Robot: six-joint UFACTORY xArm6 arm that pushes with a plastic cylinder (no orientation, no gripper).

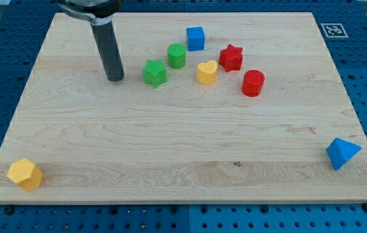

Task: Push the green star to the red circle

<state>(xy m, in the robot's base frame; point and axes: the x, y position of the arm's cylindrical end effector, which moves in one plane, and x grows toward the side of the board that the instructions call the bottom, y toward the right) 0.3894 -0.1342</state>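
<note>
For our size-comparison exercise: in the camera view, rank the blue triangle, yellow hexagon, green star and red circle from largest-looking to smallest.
1. Blue triangle and yellow hexagon: alike, both nearer the camera, so unsure.
2. Green star and red circle: alike.

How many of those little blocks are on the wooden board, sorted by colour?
Green: 2, the green star and the green cylinder
Red: 2, the red star and the red circle
Yellow: 2, the yellow heart and the yellow hexagon
Blue: 2, the blue cube and the blue triangle
Total: 8 blocks
</note>
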